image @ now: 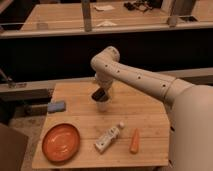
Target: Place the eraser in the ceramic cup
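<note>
"Open above the eraser (98, 94), the hand (99, 93) hung right over the ceramic cup (103, 104)."

"Was it heavy?"

"No, probably light and stiff. The cup could break."

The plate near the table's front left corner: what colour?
Orange plate, camera view; gripper is over the cup.

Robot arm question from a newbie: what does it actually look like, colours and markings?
The arm is smooth, rounded, cream-white tubing with a row of small dark dots along it and a bulbous elbow joint. Its gripper, above the ceramic cup, looks pale cream.
</note>
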### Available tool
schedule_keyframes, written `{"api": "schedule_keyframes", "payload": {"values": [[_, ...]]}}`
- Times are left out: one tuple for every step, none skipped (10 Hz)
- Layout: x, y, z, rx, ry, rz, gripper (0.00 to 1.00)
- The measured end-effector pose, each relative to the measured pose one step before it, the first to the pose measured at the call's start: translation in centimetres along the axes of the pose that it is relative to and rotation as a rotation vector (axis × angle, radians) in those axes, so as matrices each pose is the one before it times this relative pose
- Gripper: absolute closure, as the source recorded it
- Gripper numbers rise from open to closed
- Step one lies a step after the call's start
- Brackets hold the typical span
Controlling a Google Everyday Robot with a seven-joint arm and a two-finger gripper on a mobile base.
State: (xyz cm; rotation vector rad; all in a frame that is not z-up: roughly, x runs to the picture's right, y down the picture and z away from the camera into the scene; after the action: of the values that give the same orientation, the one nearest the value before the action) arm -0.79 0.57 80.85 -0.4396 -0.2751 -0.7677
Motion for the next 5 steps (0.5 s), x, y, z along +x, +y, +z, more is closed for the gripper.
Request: {"api": "schedule_keyframes", "payload": {"values": [[-0.022,0.034,-0.063,0.00048,-0.00096,0.00074,0.20],[0.020,0.006,-0.055,0.00071,0.00006,0.00077,0.20],[0.004,0.008,0.008,-0.00008,0.00001,-0.00005,0.20],[-0.007,0.000,0.004,-0.00007,-0.00016,-0.00008,0.20],[0.001,-0.005,-0.006,0.00011,0.00008,-0.00005,0.20]]}}
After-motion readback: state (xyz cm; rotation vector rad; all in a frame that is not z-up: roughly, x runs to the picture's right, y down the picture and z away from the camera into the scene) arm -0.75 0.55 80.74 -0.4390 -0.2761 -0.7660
